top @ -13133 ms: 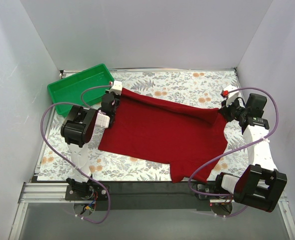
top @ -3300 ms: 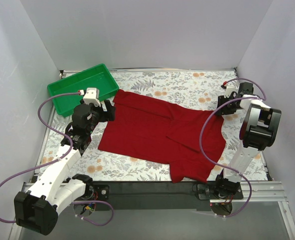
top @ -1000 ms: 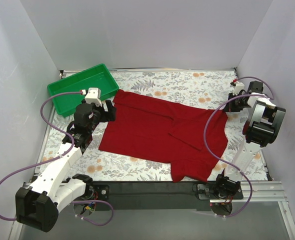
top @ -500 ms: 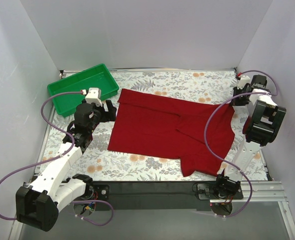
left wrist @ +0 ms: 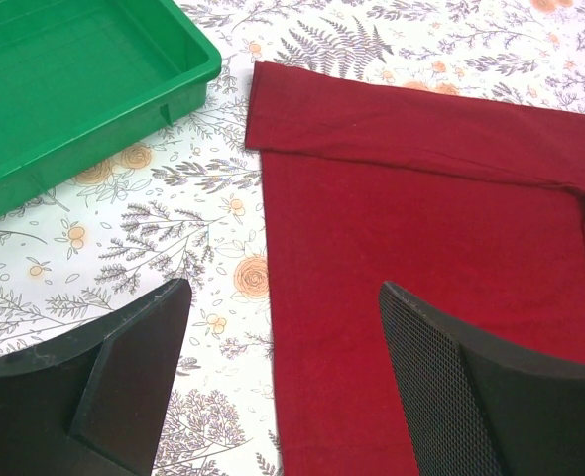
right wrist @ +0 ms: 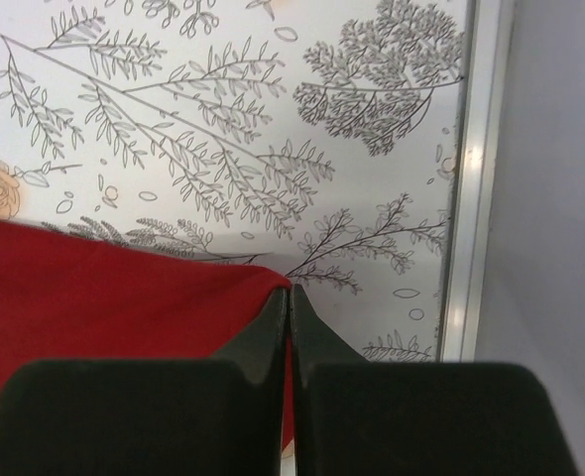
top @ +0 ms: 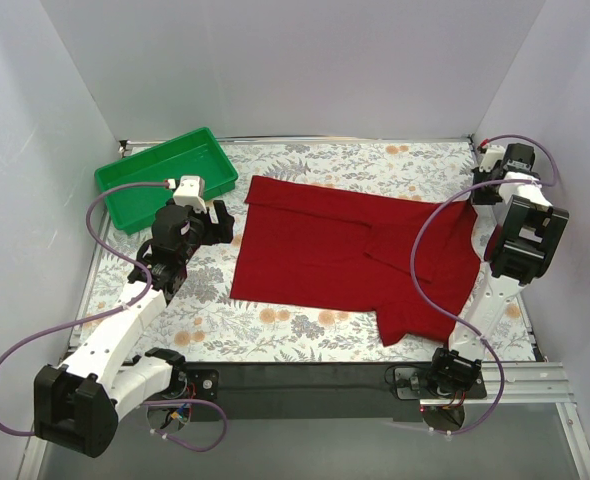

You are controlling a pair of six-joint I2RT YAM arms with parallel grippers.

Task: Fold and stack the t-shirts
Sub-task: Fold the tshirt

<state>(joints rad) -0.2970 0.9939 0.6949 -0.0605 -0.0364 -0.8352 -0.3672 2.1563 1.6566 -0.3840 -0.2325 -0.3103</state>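
Observation:
A plain dark red t-shirt (top: 355,255) lies spread flat on the floral table, one sleeve (top: 415,325) reaching the near edge. My right gripper (top: 483,195) sits at the far right by the wall, shut on the shirt's upper right corner. In the right wrist view the closed fingertips (right wrist: 290,293) pinch the red hem (right wrist: 104,288). My left gripper (top: 223,222) hovers open just off the shirt's left edge. In the left wrist view the shirt (left wrist: 421,228) fills the right half, and the left gripper (left wrist: 283,293) holds nothing, straddling that edge.
A green plastic tray (top: 151,153) stands at the back left, also showing in the left wrist view as the tray (left wrist: 64,79), with nothing visible in it. The table's metal rail (right wrist: 466,198) and the white side wall lie just beyond the right gripper.
The right gripper has pulled the shirt to the right and back toward the corner. The shirt's left edge has slid away from the left gripper, which has opened and moved up and away.

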